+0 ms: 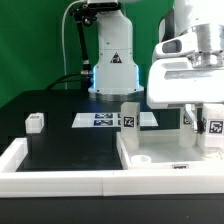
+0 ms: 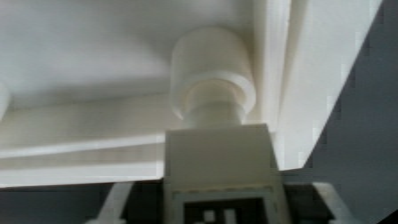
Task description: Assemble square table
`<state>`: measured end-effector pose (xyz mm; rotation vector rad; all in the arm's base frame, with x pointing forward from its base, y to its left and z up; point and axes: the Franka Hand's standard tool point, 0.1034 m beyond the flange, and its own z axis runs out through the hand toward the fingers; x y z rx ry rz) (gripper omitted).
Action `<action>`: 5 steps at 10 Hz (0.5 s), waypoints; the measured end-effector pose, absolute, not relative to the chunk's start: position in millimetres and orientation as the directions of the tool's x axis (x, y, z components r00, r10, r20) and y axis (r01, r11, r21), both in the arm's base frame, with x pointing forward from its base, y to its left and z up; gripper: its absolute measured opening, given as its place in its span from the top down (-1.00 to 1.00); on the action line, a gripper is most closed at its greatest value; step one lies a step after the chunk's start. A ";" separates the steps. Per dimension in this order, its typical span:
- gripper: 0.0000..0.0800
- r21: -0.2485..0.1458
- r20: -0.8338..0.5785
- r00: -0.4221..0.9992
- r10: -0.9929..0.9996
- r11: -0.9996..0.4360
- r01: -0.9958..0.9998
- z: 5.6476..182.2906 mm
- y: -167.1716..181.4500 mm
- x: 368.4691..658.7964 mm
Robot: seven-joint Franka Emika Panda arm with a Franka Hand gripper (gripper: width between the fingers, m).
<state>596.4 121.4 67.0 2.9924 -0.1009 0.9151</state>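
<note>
The white square table top (image 1: 165, 150) lies at the exterior view's lower right. One tagged leg (image 1: 130, 115) stands upright on its far-left corner. My gripper (image 1: 203, 122) hangs over the top's right side, shut on a second tagged leg (image 1: 214, 129). In the wrist view this leg (image 2: 219, 155) sits between my fingers (image 2: 114, 198), tag face toward the camera, and its round end (image 2: 215, 85) points at the table top (image 2: 89, 70) close to an edge. Whether the round end touches the top I cannot tell. A third leg (image 1: 35, 122) lies loose on the black surface at the left.
The marker board (image 1: 103, 120) lies flat in the middle, in front of the robot base (image 1: 112, 70). White rim bars (image 1: 60, 175) edge the black surface along the front and left. A cable (image 1: 72, 50) hangs behind the base.
</note>
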 end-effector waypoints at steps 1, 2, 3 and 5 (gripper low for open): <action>0.27 -0.012 0.561 0.825 -0.062 -0.998 -0.067 66.9 121.2 596.5; 0.27 -0.013 0.564 0.823 -0.061 -0.998 -0.064 67.0 123.0 596.5; 0.27 -0.013 0.564 0.824 -0.059 -0.998 -0.063 66.9 124.2 596.2; 0.27 -0.013 0.564 0.823 -0.060 -0.998 -0.064 66.8 123.3 596.5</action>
